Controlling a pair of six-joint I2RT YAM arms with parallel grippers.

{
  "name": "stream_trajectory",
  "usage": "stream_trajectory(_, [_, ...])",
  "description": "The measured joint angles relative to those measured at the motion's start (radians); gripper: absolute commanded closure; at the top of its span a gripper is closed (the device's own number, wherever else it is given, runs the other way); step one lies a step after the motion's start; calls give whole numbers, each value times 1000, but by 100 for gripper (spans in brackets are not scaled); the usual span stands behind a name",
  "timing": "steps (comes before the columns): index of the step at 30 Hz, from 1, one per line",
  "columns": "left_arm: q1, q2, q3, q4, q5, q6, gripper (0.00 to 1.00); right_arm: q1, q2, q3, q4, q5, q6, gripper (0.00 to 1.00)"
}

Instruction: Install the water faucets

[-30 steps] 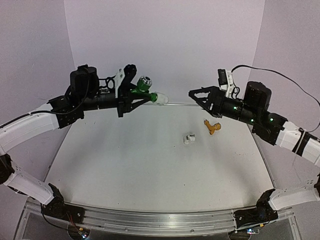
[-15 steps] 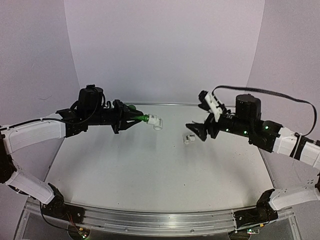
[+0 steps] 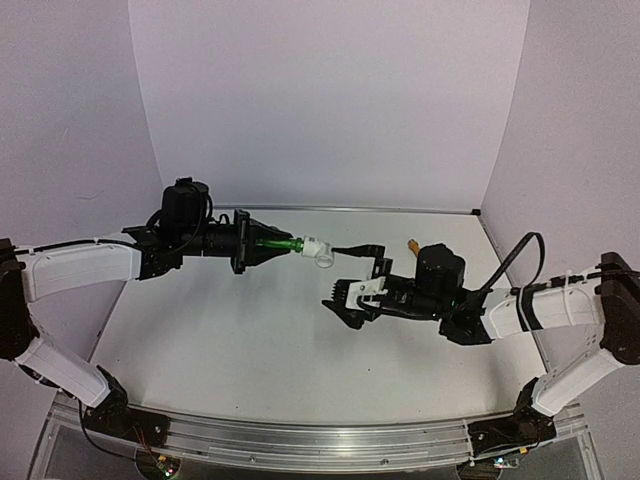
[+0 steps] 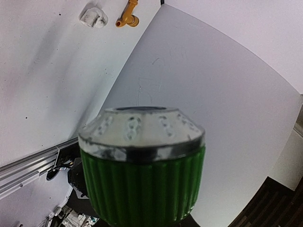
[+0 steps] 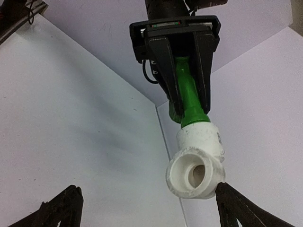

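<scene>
- My left gripper [image 5: 189,101] is clamped on the green faucet [image 5: 186,87] and holds it in the air above the table [image 3: 250,340]. The faucet's far end sits inside a white fitting [image 5: 196,161].
- My left wrist camera shows little of the faucet but its ribbed green knob and its silvery cap. My own fingers, the faucet's stem and the fitting are all out of its sight.
- The right wrist camera shows what that one misses: the 2 left fingers on either side of the green stem, and the fitting's side opening facing the lens.
- My right gripper [image 5: 147,198] is spread wide and holds nothing. Only its 2 fingertips show, cut off at the bottom edge.
- The right-hand tip looks to be just touching the fitting's lower edge, though I cannot be sure of contact.
- In the top view the right gripper sits just below and beside the fitting. Its dark fingers are hard to tell from the wrist there.
- The yellow faucet [image 4: 128,15] lies on the table near its far edge. The top view catches only a sliver of it behind my right arm [image 3: 500,315], while the left wrist camera shows most of it.
- 1 loose fitting [image 4: 93,18] lies near the yellow faucet. Only the left wrist camera shows it; I cannot find it in the top view.
</scene>
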Motion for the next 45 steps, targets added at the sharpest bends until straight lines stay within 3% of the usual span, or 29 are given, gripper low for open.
stream_trajectory(6, [4,0,-15,22,28,-22,100,16,95,22,171,39,-105,5])
stream_trajectory(12, [4,0,-24,42,46,-25,100,25,150,65,239,64,-148,29])
stream_trajectory(14, [4,0,-27,42,49,-26,100,25,158,77,253,71,-156,33])
stream_trajectory(27, [4,-7,-35,60,50,-25,100,29,175,101,274,99,-144,55])
stream_trajectory(33, [4,-9,-39,68,47,-25,100,29,175,103,274,97,-119,71])
stream_trajectory(36, [6,-9,-41,64,47,-23,100,35,175,103,272,99,-111,85])
stream_trajectory(45, [6,-7,-47,62,46,1,100,36,173,103,250,95,-17,93])
